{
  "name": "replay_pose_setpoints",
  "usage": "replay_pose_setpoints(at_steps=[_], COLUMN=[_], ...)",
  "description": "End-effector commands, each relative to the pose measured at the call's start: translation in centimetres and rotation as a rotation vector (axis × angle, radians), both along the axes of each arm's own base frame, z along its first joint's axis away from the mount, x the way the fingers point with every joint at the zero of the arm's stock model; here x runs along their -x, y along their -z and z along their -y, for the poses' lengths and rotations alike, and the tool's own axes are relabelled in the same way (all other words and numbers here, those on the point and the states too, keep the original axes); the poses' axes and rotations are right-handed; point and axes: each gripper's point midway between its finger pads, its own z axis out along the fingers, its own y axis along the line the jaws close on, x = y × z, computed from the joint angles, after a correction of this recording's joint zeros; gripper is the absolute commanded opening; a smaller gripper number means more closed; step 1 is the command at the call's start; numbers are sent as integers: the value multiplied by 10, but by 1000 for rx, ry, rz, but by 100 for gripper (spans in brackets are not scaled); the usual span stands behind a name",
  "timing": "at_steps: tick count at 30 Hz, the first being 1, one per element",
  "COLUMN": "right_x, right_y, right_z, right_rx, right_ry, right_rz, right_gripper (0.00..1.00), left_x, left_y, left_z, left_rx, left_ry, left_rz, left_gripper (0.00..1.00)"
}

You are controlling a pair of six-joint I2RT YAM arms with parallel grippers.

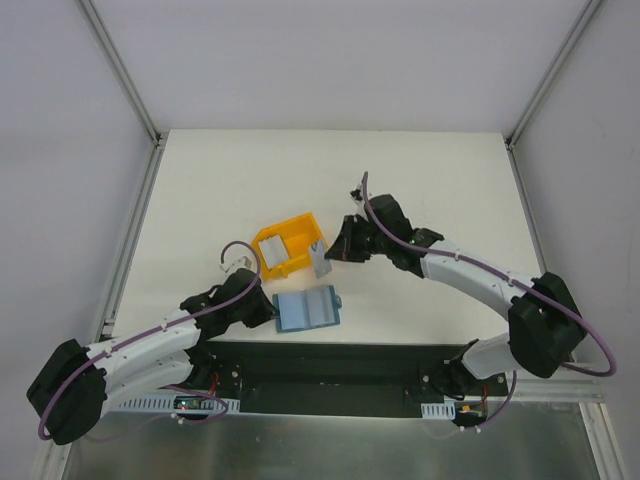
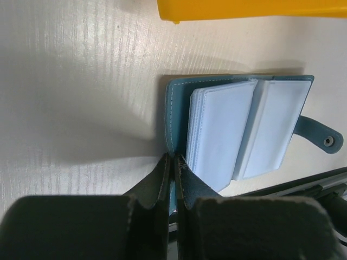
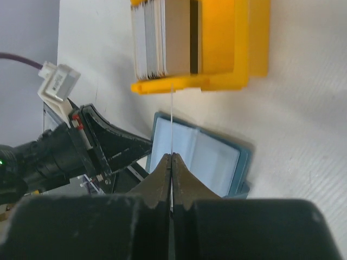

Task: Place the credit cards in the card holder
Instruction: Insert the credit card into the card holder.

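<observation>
The card holder lies open near the table's front edge, its light blue pockets facing up; it also shows in the left wrist view and the right wrist view. My left gripper is shut on the holder's teal left cover edge. My right gripper is shut on one credit card, seen edge-on as a thin line, held above the holder just in front of the yellow bin. Several more credit cards stand in the bin.
The yellow plastic bin sits just behind the card holder; its wall shows at the top of the left wrist view. The black base rail runs along the near edge. The left arm's cable and connector are close by.
</observation>
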Motion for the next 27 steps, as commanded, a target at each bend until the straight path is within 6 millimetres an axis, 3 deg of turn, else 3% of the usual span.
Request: replay_pose_setpoints(at_steps=[1,6,9,19,27], right_x=[32,63,74,75,83], right_y=[-3,41,57,97,117], right_z=[-6,-13,-21,-15,-14], right_rx=[-107,-132,-126,-61,-68], right_ry=[-1,5,-1,38,34], right_rz=[-12,-112,-133,-167,-211], right_gripper=[0,0,0,0,0], left_x=[7,11,11,16,17], left_y=[14,21,21,27,28], left_z=[-11,-15,-15,-18,-19], left_rx=[-42,-49,-45,-38,-40], left_ry=[-11,-30,-35,-53,-55], left_rz=[-28,-47,-49,-66,-68], left_gripper=[0,0,0,0,0])
